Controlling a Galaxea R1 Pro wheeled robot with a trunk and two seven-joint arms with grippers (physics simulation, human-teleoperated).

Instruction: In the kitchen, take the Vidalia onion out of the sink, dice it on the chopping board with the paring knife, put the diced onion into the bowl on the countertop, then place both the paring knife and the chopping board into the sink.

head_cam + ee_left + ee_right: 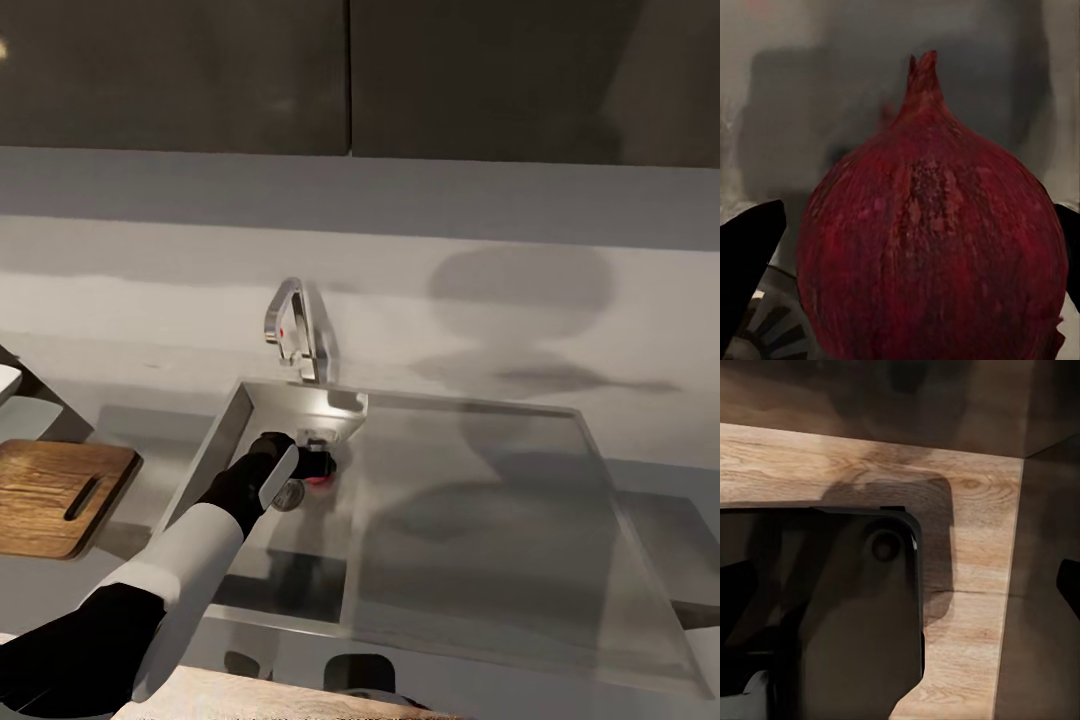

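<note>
Grey steel of the sink (600, 560) lay below us, set into the countertop (150, 370), with the curved chrome tap (296, 335) at its back edge and the round drain (765, 326) low in its left part. We had our left gripper (318, 468) reaching down into the basin, and the Vidalia onion (934, 262) sat straight ahead of it, its pointed tip up, so its long axis stood roughly upright and across the line of our fingers. In the left wrist view one dark finger (746, 262) showed on each side of the bulb, spread wider than it; whether they already touched the skin we could not tell. From the head view the onion (318, 479) was a small red spot just beyond the wrist, close to the tap's foot and the drain. Our left arm was plainly the nearer one. The chopping board (60, 495) waited on the countertop to the left of the sink, well apart. The right wrist camera looked at a pale wooden surface (967, 585) and a dark panel; its fingers' state we could not tell. We judged the sink wall and tap to be the only things crowding the lift
</note>
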